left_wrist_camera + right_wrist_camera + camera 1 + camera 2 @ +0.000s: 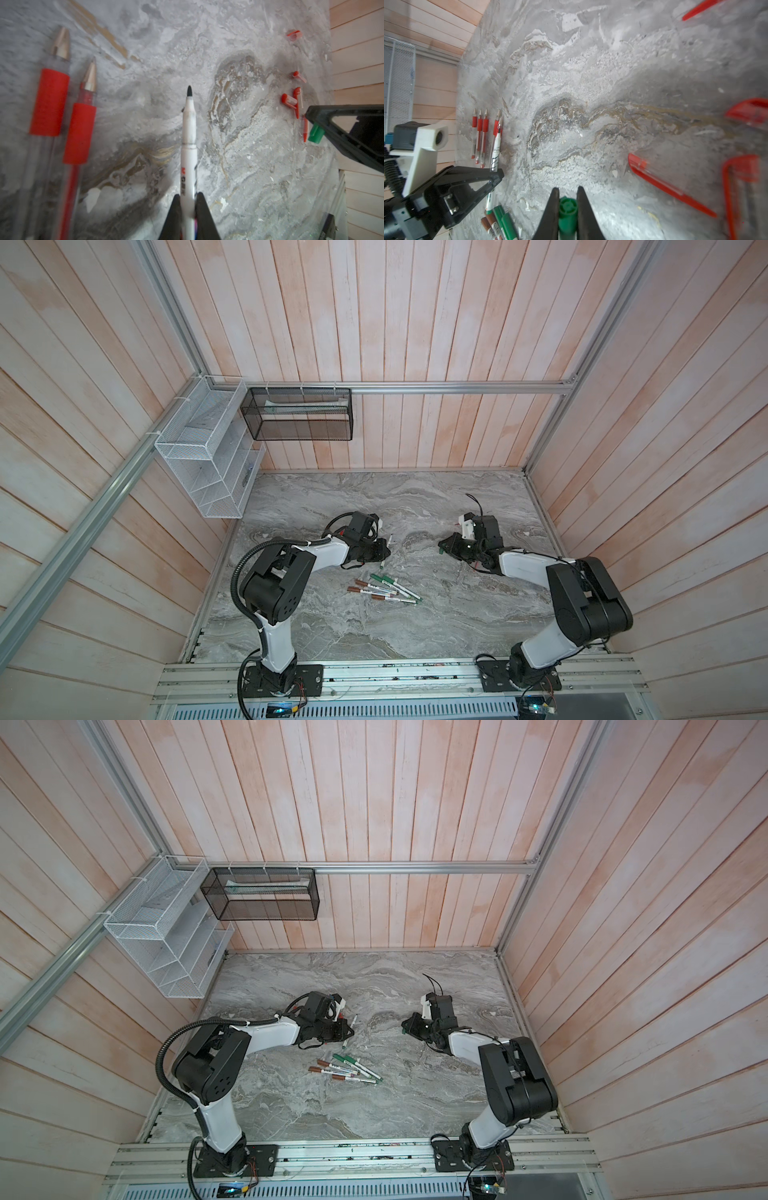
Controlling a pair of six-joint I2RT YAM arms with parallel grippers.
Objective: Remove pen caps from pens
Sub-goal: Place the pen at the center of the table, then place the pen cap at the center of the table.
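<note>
Left claw is clamped on the uncapped white marker, and right claw is pinching a green cap, the two well apart. The capped markers lie heaped on the bench between the arms, base-side of both claws and a bit nearer the left one (axes mostly crosswise). The black mesh basket holds something long and pale. White wire basket, can't tell.

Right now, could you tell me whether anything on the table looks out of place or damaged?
Nothing is spilled or broken. One oddity: the uncapped marker in the left hand has grey smudges on its white neck behind the tip. The other markers lie crisscrossed in a pile.
</note>
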